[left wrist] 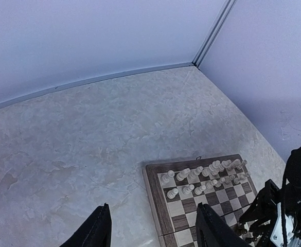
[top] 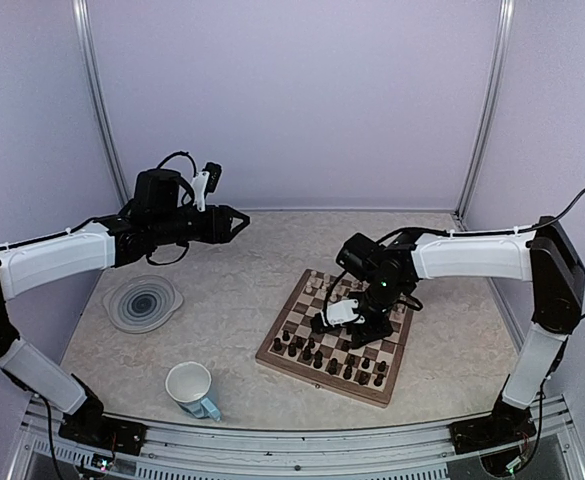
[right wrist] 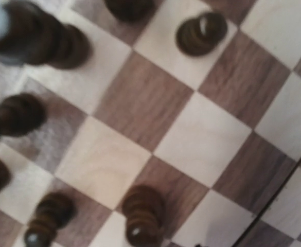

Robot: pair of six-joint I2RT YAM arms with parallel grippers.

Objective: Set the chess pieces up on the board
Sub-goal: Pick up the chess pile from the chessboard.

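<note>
The board (top: 312,371) lies right of centre on the table. Cream chess pieces (top: 319,285) stand along its far edge and dark chess pieces (top: 320,356) fill its near rows. My right gripper (top: 355,322) hangs low over the board's middle, and its jaws are not distinguishable from above. The right wrist view shows only squares of the board (right wrist: 207,139) close up, with dark pieces (right wrist: 142,213) at the top, left and bottom and no fingers. My left gripper (top: 236,222) is raised far left of the board, open and empty (left wrist: 153,207), looking down at the cream pieces (left wrist: 191,177).
A round grey swirl-patterned plate (top: 144,303) lies at the left. A white mug (top: 192,389) stands near the front edge. Pale walls close in the table on the left, back and right. The right arm (left wrist: 294,206) shows at the left wrist view's lower right.
</note>
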